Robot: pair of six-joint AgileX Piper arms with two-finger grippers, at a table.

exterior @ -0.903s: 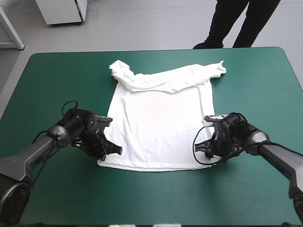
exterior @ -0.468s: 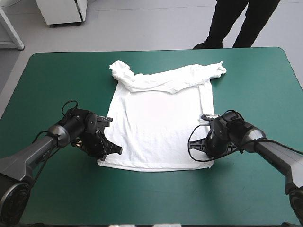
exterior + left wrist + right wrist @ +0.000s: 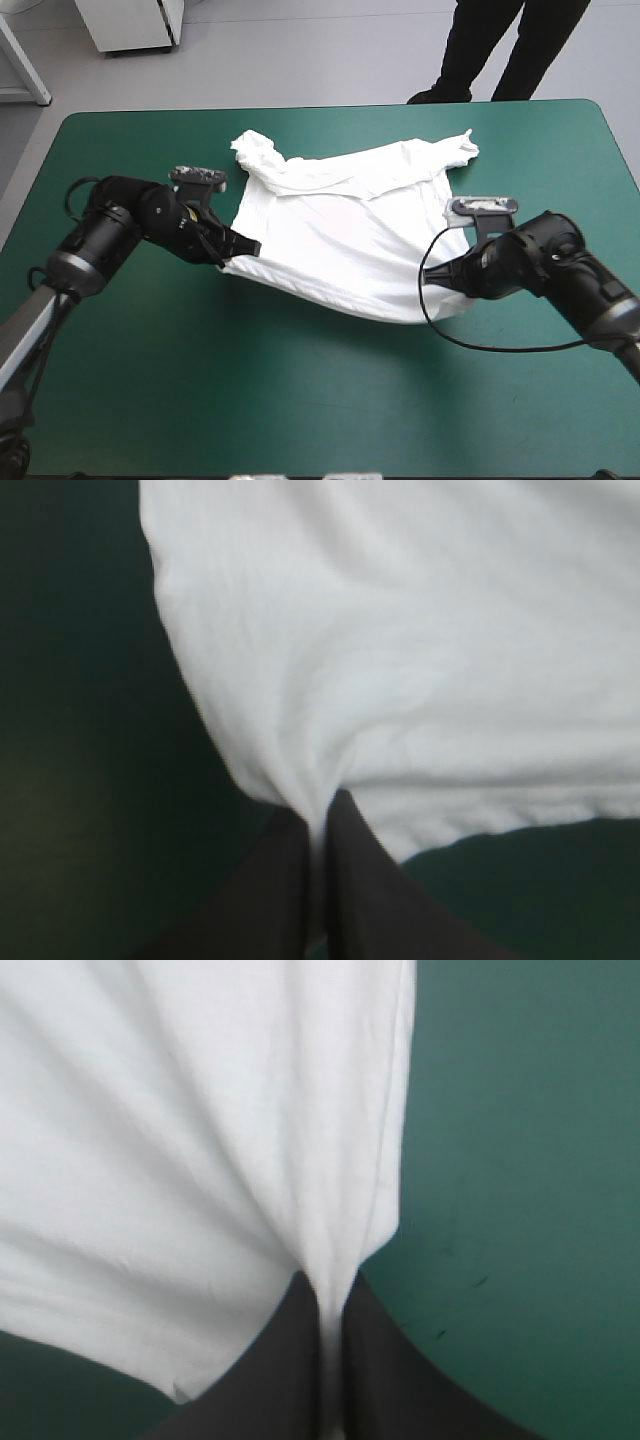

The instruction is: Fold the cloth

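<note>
High view: the T-shirt (image 3: 340, 235) fills the centre of the frame. Its collar and sleeves are bunched toward the upper middle on the teal-green bench (image 3: 300, 400), and the hem end is raised and sagging between the two arms. At centre-left the left gripper (image 3: 236, 259) pinches one hem corner; at centre-right the right gripper (image 3: 434, 284) has the other.

Left wrist view: the black fingers (image 3: 370, 900) are all but closed with a tuck of white cloth caught at their tips. The T-shirt (image 3: 400, 630) fans out ahead of them, with bench (image 3: 60, 730) showing beside it.

Right wrist view: same story here. The fingers (image 3: 290, 1360) are nearly together, clamping a fold of the T-shirt (image 3: 200, 1110). The cloth spreads ahead and the bench (image 3: 520, 1160) is bare to one side.
</note>
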